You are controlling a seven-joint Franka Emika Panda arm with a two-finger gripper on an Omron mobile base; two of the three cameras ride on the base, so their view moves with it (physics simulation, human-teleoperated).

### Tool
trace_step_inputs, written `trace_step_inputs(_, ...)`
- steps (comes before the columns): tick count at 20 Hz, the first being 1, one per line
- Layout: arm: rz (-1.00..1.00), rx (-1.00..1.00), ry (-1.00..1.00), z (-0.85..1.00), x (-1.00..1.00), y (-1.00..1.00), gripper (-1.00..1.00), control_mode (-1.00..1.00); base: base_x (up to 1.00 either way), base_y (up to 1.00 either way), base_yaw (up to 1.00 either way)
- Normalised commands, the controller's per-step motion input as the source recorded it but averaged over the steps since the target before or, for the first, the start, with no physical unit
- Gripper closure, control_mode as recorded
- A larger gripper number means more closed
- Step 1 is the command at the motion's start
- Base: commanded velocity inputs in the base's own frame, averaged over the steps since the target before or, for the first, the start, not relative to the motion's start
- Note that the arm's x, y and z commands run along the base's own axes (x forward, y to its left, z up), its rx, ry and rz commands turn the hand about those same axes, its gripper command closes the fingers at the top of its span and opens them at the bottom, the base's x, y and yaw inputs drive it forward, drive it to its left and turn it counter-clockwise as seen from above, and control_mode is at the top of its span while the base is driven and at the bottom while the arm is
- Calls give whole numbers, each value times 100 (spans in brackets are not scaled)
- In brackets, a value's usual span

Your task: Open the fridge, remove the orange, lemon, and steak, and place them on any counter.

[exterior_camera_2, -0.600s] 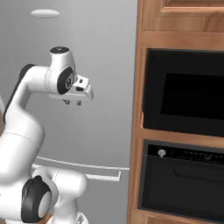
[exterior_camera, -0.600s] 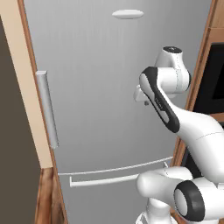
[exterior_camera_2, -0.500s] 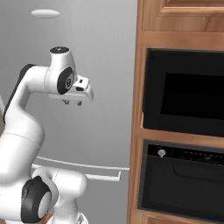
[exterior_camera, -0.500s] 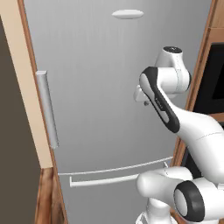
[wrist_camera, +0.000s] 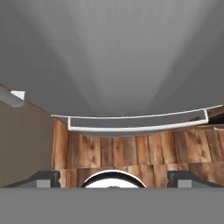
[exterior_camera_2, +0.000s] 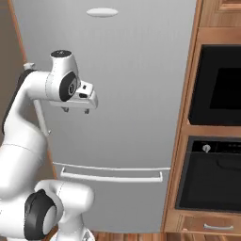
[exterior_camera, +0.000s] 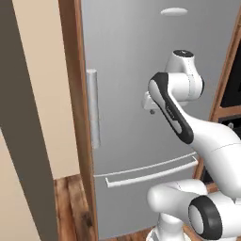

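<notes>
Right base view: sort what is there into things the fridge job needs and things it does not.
Needed: tall silver-grey brushed-steel fridge, door shut; its long vertical bar handle; the robot's open hand.

Not needed: black built-in oven; black microwave window; brown wooden cabinet frame; wood plank floor.

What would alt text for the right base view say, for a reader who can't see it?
The closed silver fridge fills the middle, the white arm's open gripper hanging empty before its door. The drawer's bar handle runs low across it; two dark built-in ovens sit in wooden cabinets to the right.
</notes>
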Motion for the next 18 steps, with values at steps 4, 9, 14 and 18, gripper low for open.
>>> trace_step_inputs(4,0,0,0,0,0,0,-100,100,-23,92,-45)
trace_step_inputs(9,0,0,0,0,0,0,-100,100,-5,81,-43)
trace_step_inputs(14,0,0,0,0,0,0,-100,100,-7,76,-37)
trace_step_inputs(18,0,0,0,0,0,0,-100,100,-6,65,-31)
